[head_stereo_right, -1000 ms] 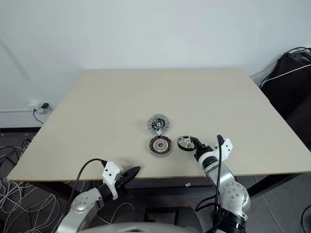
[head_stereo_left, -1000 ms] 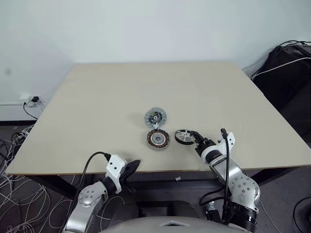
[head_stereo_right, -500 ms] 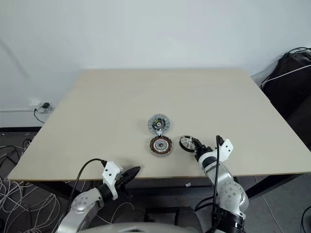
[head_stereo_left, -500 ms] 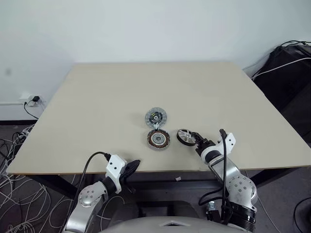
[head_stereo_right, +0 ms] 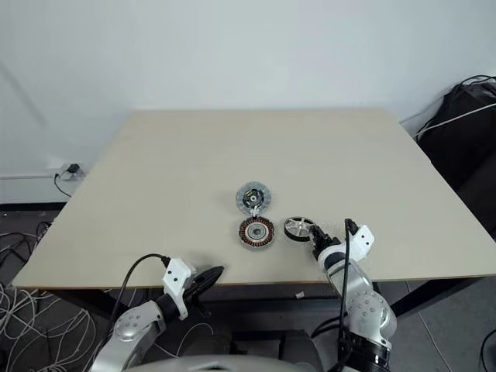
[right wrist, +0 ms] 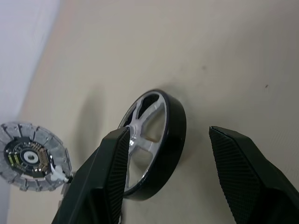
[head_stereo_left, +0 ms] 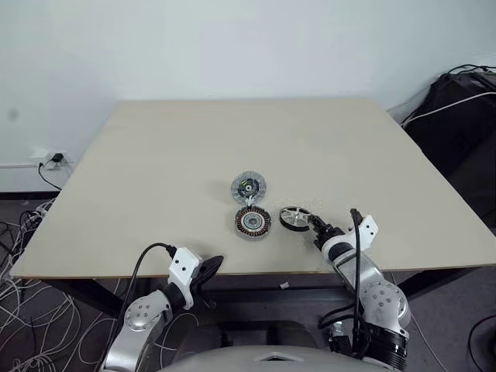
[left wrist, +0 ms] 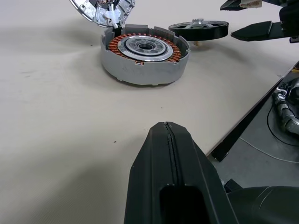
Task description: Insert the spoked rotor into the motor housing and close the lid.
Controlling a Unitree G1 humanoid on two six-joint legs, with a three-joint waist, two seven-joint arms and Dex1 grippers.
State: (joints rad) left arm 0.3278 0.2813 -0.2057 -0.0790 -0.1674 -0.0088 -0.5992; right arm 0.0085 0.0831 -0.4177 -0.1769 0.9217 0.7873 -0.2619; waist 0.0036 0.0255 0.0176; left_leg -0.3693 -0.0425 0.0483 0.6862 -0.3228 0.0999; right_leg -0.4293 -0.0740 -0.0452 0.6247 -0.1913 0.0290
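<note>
The spoked rotor [head_stereo_left: 294, 218], silver spokes in a dark rim, lies on the table just right of the motor housing [head_stereo_left: 252, 222], a grey round case with copper windings. Behind the housing lies the lid [head_stereo_left: 248, 187], green-and-black centre up. My right gripper [head_stereo_left: 314, 223] is open at the rotor's right side. In the right wrist view the rotor [right wrist: 154, 142] sits between the two fingers, with a gap to one finger [right wrist: 233, 154]. My left gripper [head_stereo_left: 213, 263] is shut and empty, its tips just inside the table's front edge, pointing toward the housing [left wrist: 145, 51].
The beige table [head_stereo_left: 155, 155] is bare around the three parts. Black bags and cables [head_stereo_left: 465, 101] stand at the far right, off the table. Loose white cables [head_stereo_left: 23, 256] cover the floor at the left.
The rotor looked tipped up half a second ago and now lies flatter on the table. The right gripper has stayed open beside it. The left arm has not moved.
</note>
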